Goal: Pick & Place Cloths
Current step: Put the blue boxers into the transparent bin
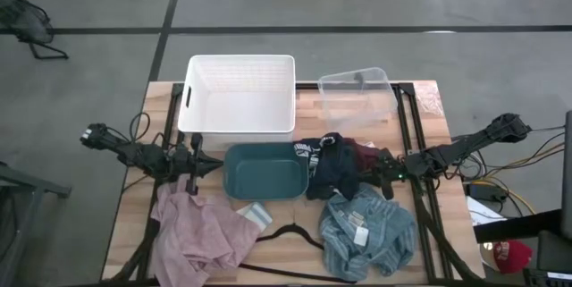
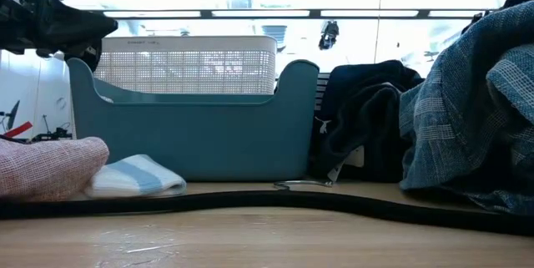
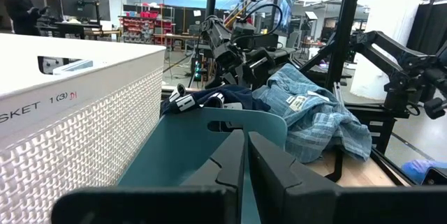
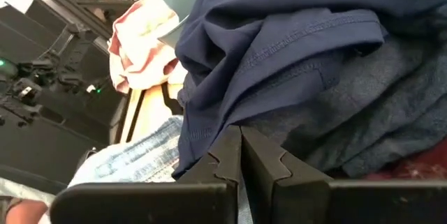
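Note:
A pale pink cloth [image 1: 197, 233] lies at the near left and a light blue striped cloth [image 1: 366, 233] with a white tag at the near right. A navy cloth [image 1: 332, 169] and a maroon one [image 1: 362, 153] are heaped right of the teal bin [image 1: 234, 180]. A small white sock [image 1: 255, 213] lies by the bin's near side. My left gripper [image 3: 246, 158] is shut and level at the bin's left end, touching nothing. My right gripper [image 4: 241, 147] is shut, its tips at the navy cloth [image 4: 279, 63]. My right gripper's shut fingertips [image 4: 230, 144] stand right at a lower fold of the navy cloth [image 4: 209, 130], coming from the table's right side and slanting slightly down. I cannot tell whether they touch it. Nothing shows between the fingers.
A white basket [image 1: 239, 93] and a clear bin [image 1: 357, 95] stand along the far edge. A black wire hanger [image 1: 295, 233] lies on the wood between the pink and striped cloths. Bare table shows along the near edge [image 2: 267, 243].

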{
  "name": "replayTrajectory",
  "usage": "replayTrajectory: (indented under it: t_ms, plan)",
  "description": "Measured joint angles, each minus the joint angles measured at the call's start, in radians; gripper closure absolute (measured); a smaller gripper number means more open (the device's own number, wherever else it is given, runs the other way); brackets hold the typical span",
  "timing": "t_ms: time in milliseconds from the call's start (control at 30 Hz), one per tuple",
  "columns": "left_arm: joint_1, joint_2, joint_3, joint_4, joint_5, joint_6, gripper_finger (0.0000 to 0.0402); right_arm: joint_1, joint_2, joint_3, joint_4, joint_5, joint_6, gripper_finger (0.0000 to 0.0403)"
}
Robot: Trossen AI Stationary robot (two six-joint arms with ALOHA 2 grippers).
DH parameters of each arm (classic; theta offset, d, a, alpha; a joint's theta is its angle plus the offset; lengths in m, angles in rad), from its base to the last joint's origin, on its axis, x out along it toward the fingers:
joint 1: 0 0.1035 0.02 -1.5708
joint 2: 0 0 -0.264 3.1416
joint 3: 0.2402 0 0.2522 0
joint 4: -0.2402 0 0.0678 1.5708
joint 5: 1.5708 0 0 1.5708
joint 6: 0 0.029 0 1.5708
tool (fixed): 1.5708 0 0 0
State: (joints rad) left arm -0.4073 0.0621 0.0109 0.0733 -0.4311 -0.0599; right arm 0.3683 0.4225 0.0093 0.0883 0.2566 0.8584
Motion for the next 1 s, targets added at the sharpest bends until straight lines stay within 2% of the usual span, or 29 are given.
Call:
replayTrajectory:
  t_ms: [133,267,333,467,600,1000]
  plan:
    - [0.0,0.0,0.0,0.0,0.0,0.0,0.0376,0.0,0.0,0.0,0.01,0.044,-0.094,0.0394]
    - [0.0,0.0,0.0,0.0,0.0,0.0,0.0376,-0.001,0.0,0.0,0.14,0.216,-0.183,0.0394]
    - [0.0,0.0,0.0,0.0,0.0,0.0,0.0376,-0.001,-0.001,0.0,0.23,0.263,-0.221,0.0394]
    - [0.0,0.0,0.0,0.0,0.0,0.0,0.0376,0.0,-0.004,0.001,0.392,0.246,-0.357,0.0394]
    - [0.0,0.0,0.0,0.0,0.0,0.0,0.0376,0.0,-0.003,0.001,0.409,0.213,-0.461,0.0394]
    - [0.0,0.0,0.0,0.0,0.0,0.0,0.0376,0.0,0.039,0.001,0.412,0.206,-0.429,0.0394]
